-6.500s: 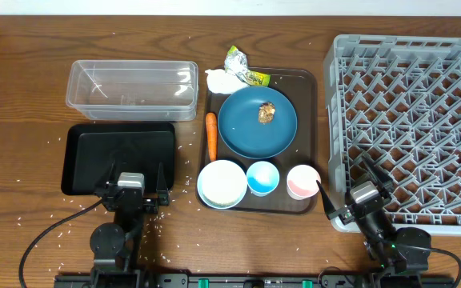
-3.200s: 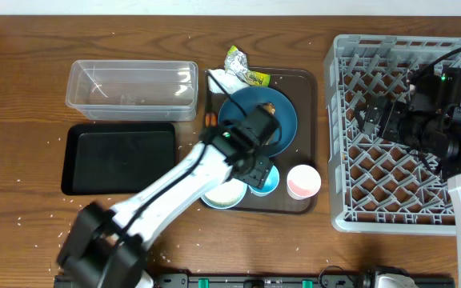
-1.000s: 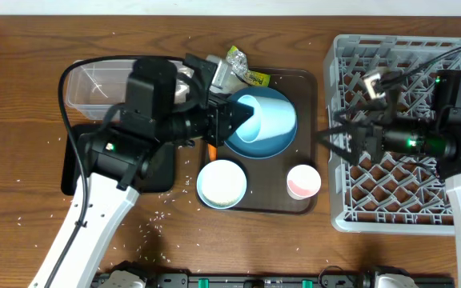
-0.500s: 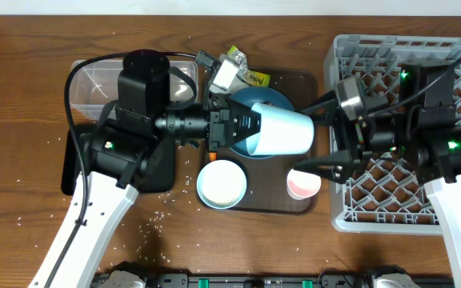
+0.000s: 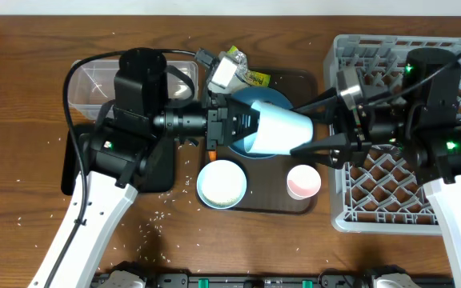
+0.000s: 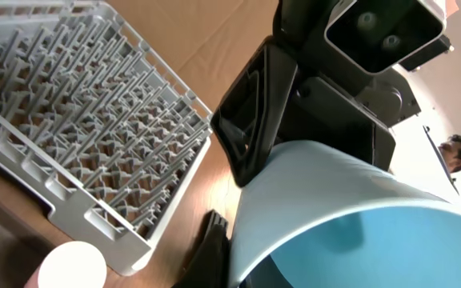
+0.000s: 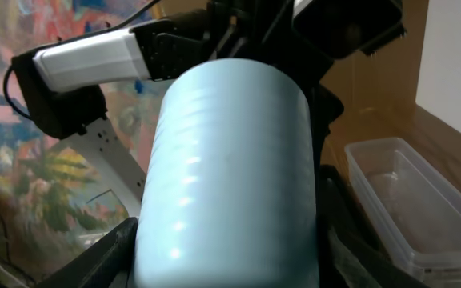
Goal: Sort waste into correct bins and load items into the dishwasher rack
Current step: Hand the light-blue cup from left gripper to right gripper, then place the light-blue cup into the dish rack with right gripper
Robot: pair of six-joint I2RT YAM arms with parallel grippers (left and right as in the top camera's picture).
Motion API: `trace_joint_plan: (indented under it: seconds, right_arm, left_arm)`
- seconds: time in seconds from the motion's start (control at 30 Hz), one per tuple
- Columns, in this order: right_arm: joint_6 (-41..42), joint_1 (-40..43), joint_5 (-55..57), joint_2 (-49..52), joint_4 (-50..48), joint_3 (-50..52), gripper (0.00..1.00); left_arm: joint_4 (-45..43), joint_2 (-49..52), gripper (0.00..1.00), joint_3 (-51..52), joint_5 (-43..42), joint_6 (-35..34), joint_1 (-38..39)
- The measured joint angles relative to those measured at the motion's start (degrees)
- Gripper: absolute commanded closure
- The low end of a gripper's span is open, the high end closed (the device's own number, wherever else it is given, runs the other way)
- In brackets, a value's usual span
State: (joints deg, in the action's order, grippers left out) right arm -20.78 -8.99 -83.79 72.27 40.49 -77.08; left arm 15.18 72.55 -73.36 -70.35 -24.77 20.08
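The small light-blue cup (image 5: pixel 274 132) hangs on its side in mid-air above the dark-blue plate (image 5: pixel 275 98). My left gripper (image 5: pixel 242 130) is shut on its rim. My right gripper (image 5: pixel 296 133) comes from the rack side, and its black fingers (image 6: pixel 254 112) press both flanks of the cup's base. In the right wrist view the cup (image 7: pixel 230 160) fills the gap of that gripper (image 7: pixel 230 260). The white bowl (image 5: pixel 222 183) and the white cup with pink inside (image 5: pixel 303 182) stand on the brown tray. The cup hides the brown lump.
The grey dishwasher rack (image 5: pixel 390 192) fills the right side. The clear tub (image 5: pixel 94 80) and black tray (image 5: pixel 74 168) lie left, partly under my left arm. A foil wrapper (image 5: pixel 250 78) lies at the brown serving tray's (image 5: pixel 304 80) back edge. Rice grains dot the wood.
My left gripper has lifted the cup up over the dark-blue plate. My right gripper has come in from the rack and its fingers have narrowed around the cup's base.
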Motion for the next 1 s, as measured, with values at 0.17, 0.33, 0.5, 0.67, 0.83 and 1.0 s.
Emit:
trace_joint_plan:
  seconds: [0.17,0.33,0.5,0.67,0.83,1.0]
  right_arm:
    - [4.5,-2.0,7.1,-0.1,2.1,-0.1,0.46]
    - [9.4,1.2,18.9,-2.2,6.6,-0.1,0.47]
    - [15.0,11.8,34.2,-5.1,13.4,-0.1,0.47]
    - [22.8,24.8,49.8,-5.9,21.1,-0.1,0.46]
    - [30.7,37.9,62.1,-4.8,26.1,-0.1,0.46]
    - [36.8,50.0,66.7,-1.2,25.8,-0.1,0.44]
  left_arm:
    - [-2.6,0.0,0.27,0.0,0.7,-0.8,-0.5]
    - [-2.0,0.2,0.23,0.0,2.6,-0.9,-5.3]
    - [0.1,0.2,0.23,0.0,2.8,-0.9,-8.9]
    - [1.5,0.2,0.23,0.0,2.8,-0.9,-9.9]
    - [2.6,0.2,0.23,0.0,2.8,-0.9,-9.9]
    - [3.3,0.2,0.23,0.0,2.8,-0.9,-9.9]
